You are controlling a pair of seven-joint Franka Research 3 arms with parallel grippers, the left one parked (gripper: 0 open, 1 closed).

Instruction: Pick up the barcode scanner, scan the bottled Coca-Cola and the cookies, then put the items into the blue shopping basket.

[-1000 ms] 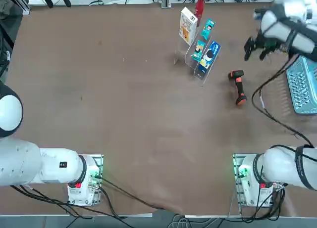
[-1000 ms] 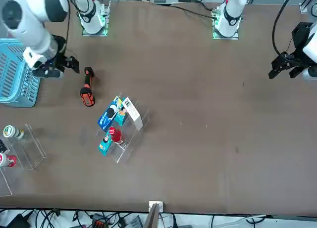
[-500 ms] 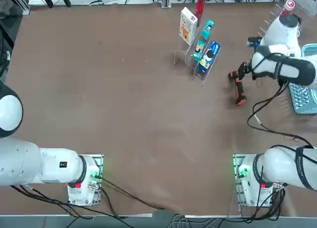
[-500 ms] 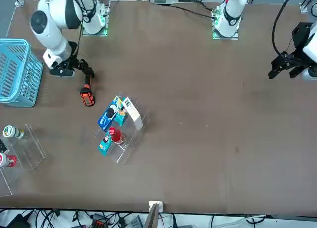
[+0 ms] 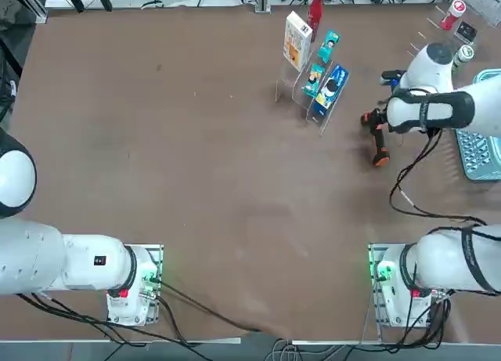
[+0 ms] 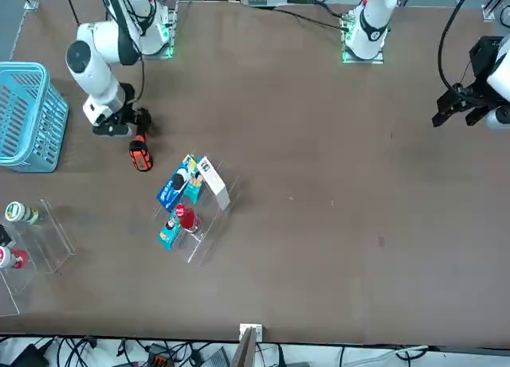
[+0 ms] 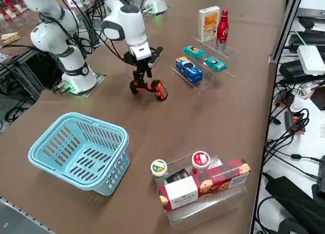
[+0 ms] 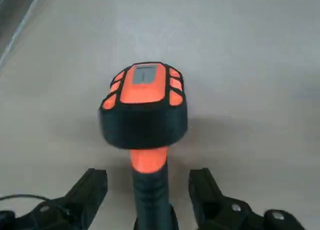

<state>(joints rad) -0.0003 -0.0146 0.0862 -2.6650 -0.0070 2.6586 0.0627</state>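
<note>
Barcode scanner (image 5: 379, 141): pistol-shaped, black head, orange-red shaft; lies flat on the brown worktop (image 5: 196, 157), well apart from the basket.

Coca-Cola bottle (image 5: 315, 6): slim, red label, narrow neck; stands upright at the far end of a clear stepped display rack (image 5: 301, 95), just beside the cookies.

Cookies (image 5: 297, 41): flat white box with yellow-orange print; upright on the same rack.

Shopping basket (image 7: 81, 152): light blue plastic, slotted walls; upright on the worktop, nothing visible inside.
</note>
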